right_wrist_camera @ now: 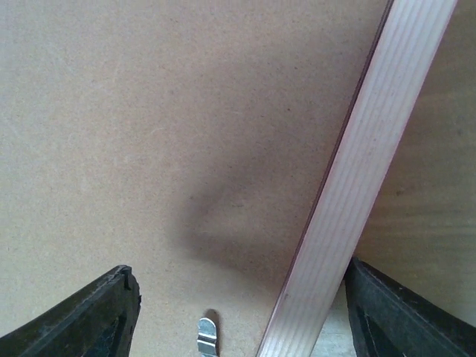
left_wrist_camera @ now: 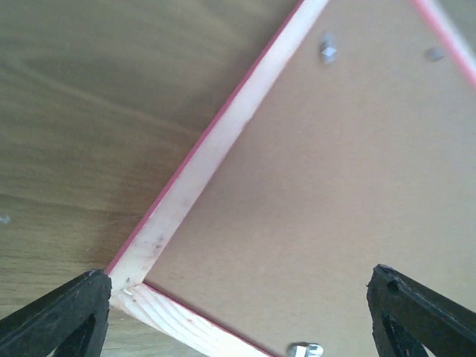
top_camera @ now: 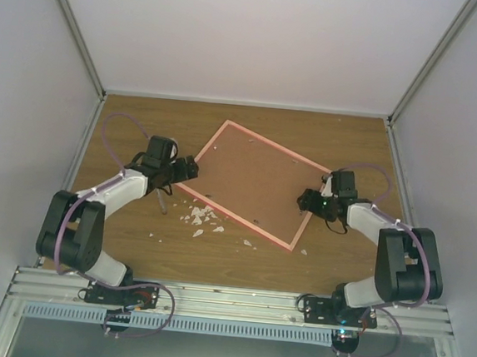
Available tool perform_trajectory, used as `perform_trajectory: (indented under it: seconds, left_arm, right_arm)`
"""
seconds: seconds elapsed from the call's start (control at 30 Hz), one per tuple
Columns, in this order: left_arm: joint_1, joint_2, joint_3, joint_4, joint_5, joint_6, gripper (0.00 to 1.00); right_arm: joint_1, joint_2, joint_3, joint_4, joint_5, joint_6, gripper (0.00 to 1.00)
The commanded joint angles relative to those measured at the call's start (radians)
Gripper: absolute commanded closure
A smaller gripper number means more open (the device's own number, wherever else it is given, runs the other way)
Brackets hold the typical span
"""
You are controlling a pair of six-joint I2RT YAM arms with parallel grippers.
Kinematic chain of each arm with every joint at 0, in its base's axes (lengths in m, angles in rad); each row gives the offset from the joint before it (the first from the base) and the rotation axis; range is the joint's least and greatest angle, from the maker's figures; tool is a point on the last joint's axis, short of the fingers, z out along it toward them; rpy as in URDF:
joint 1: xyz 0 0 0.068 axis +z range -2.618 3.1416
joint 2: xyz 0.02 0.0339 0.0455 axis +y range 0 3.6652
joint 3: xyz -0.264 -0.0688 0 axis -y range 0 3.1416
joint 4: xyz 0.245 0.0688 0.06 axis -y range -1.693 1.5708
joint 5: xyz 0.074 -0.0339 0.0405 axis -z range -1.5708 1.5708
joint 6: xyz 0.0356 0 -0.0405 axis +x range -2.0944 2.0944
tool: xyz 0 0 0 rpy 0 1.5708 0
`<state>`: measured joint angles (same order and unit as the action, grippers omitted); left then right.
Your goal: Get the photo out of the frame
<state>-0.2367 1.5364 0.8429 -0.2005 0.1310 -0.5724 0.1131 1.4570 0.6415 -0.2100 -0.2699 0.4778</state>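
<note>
I see the frame [top_camera: 280, 146] lying flat on the wooden table [top_camera: 142, 128] with its brown back [top_camera: 253, 184] facing up. It sits crooked, between my two arms. I cannot see the photo from this side. My left gripper [top_camera: 189, 171] is at the frame's left corner, spread wide and holding nothing. My right gripper [top_camera: 308, 200] is at the frame's right edge. Its fingers [right_wrist_camera: 104, 312] are spread too, one over the brown back and one past the pale pink rim [right_wrist_camera: 357, 193]. A small metal clip [right_wrist_camera: 207, 336] shows between them. Little white bits [top_camera: 200, 217] lie on the table by the frame's near edge.
</note>
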Motion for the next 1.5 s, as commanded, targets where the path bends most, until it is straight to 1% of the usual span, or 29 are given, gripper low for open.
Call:
perform_trajectory:
  seconds: [0.0,0.17,0.27,0.37,0.5,0.6,0.73,0.9,1.0,1.13,1.27,1.47]
  left_arm:
    - [0.012,-0.117,-0.029,0.009,-0.017,0.028,0.06]
    - [0.012,-0.158,-0.070,-0.015,0.018,0.029,0.06]
    - [0.014,-0.154,-0.071,-0.017,-0.013,0.042,0.05]
    - [0.018,-0.095,-0.003,-0.033,-0.012,0.069,0.05]
    - [0.018,0.036,0.089,-0.042,0.001,0.092,0.05]
    - [0.018,0.101,0.127,-0.040,0.019,0.104,0.05]
    - [0.016,0.136,0.133,-0.037,0.047,0.112,0.05]
    - [0.005,0.174,0.147,-0.038,0.082,0.118,0.06]
    - [-0.014,0.193,0.151,-0.033,0.092,0.121,0.06]
    - [-0.036,0.202,0.145,-0.034,0.103,0.123,0.07]
    - [-0.054,0.173,0.109,-0.036,0.115,0.123,0.09]
    - [-0.075,0.077,0.032,-0.049,0.144,0.119,0.11]
  right_arm:
    - [0.015,0.020,0.054,-0.005,0.017,-0.049,0.23]
    - [0.018,-0.014,0.063,-0.066,0.061,-0.042,0.20]
    - [0.035,-0.052,0.046,-0.115,0.083,-0.024,0.20]
    - [0.062,-0.085,-0.004,-0.130,0.074,0.017,0.21]
    - [0.102,-0.106,-0.063,-0.100,0.044,0.064,0.25]
    - [0.110,-0.090,-0.067,-0.077,0.018,0.073,0.28]
    - [0.111,-0.087,-0.051,-0.066,0.023,0.069,0.29]
    - [0.110,-0.058,-0.007,-0.062,0.025,0.049,0.28]
    - [0.109,-0.023,0.033,-0.058,0.052,0.023,0.26]
    - [0.080,0.053,0.097,-0.039,0.055,-0.006,0.23]
    - [0.051,0.136,0.184,-0.019,0.053,-0.042,0.22]
    - [0.033,0.229,0.330,-0.058,0.091,-0.098,0.19]
